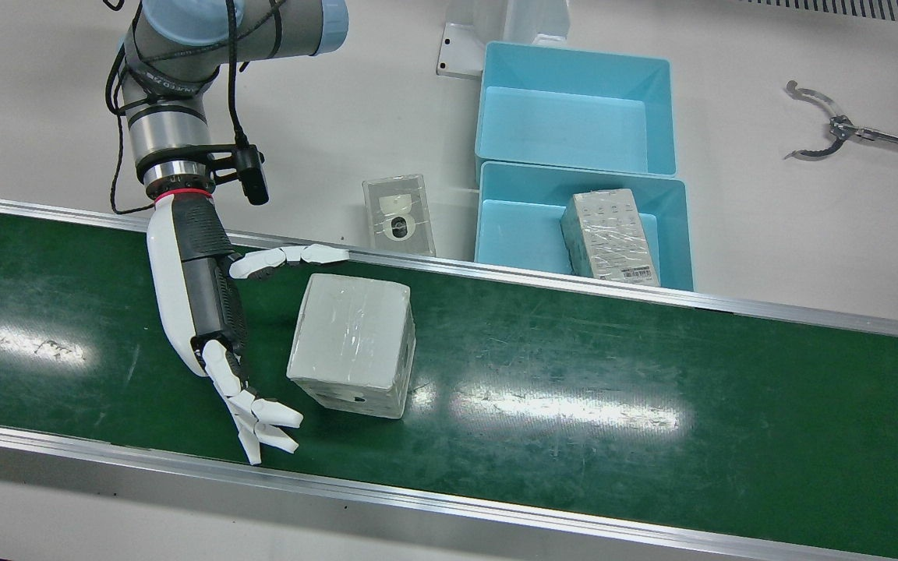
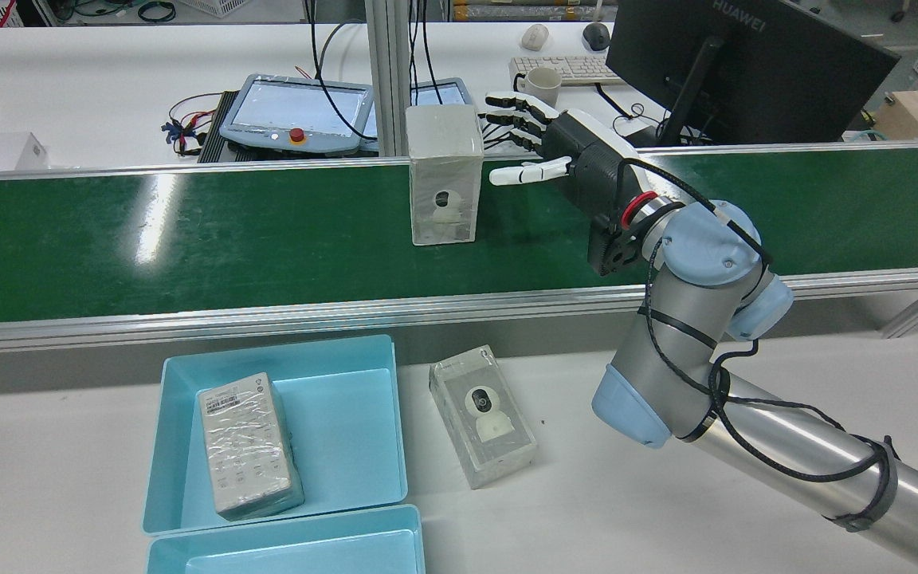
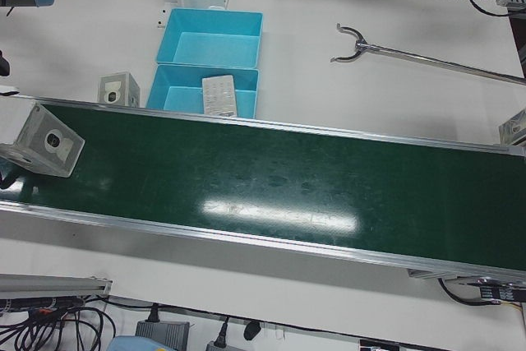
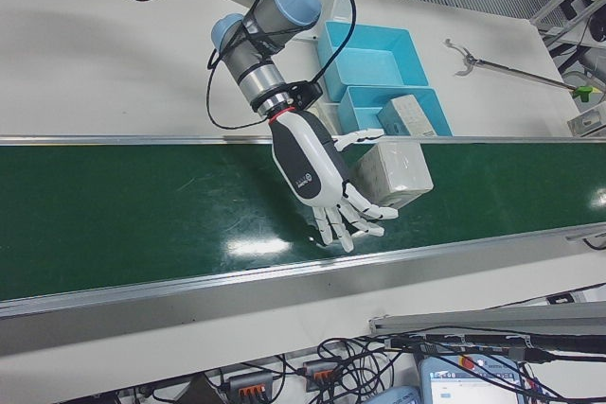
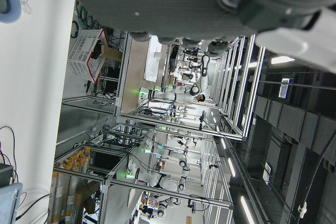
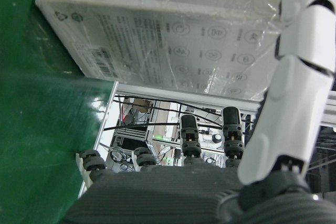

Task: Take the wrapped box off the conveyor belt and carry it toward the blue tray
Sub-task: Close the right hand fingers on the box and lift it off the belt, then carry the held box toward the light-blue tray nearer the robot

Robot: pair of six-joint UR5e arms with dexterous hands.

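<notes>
The fingers (image 1: 258,421) of the right hand (image 1: 207,312) are spread apart and hold nothing, just beside the wrapped box (image 1: 353,343), which stands upright on the green conveyor belt (image 1: 574,389) at the hand's three o'clock in the front view. The blue tray (image 1: 675,234), at the box's two o'clock, holds another wrapped box (image 1: 609,234). The left hand's fingers are spread open and hold nothing.

camera box (image 1: 397,213) on table beside trays; reacher tool (image 1: 831,128) far off.

Box (image 1: 354,343) on belt (image 1: 574,389) (robot hand (image 1: 207,304) beside)
</notes>
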